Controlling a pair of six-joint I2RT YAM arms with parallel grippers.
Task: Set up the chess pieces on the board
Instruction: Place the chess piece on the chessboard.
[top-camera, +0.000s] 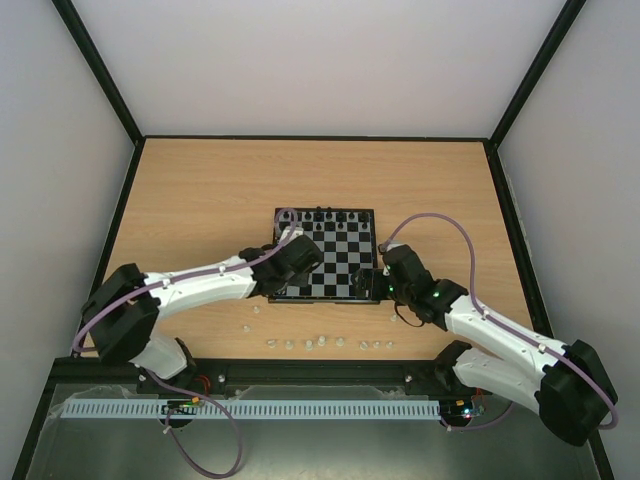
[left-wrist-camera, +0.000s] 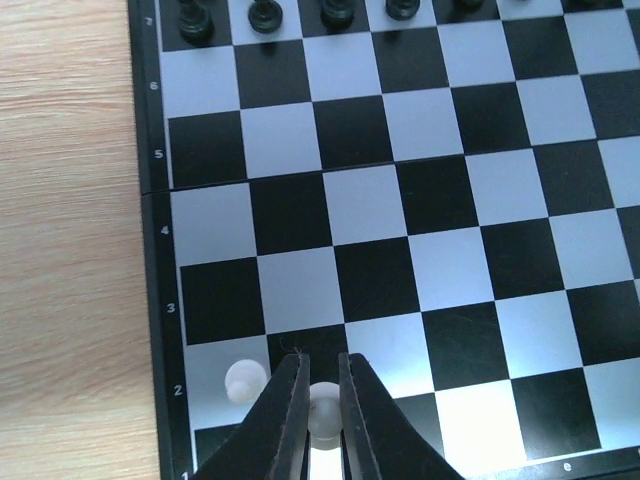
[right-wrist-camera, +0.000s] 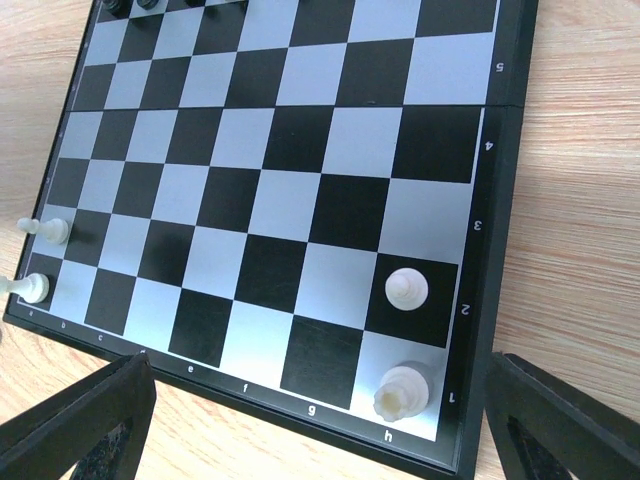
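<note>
left gripper (left-wrist-camera: 321, 365) is covering the sides of a whitish piece (left-wrist-camera: 322, 412) | black pieces (left-wrist-camera: 265, 14) are running off the top edge

The board (left-wrist-camera: 152, 250) carried rank numbers 7 down to 1 on its left border strip. On its right border strip stood 5 down to 1, and along its near edge the letters e, f, g, h.

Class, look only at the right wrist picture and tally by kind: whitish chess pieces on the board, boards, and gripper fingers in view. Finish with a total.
whitish chess pieces: 4
board: 1
fingers: 2
Total: 7
</note>
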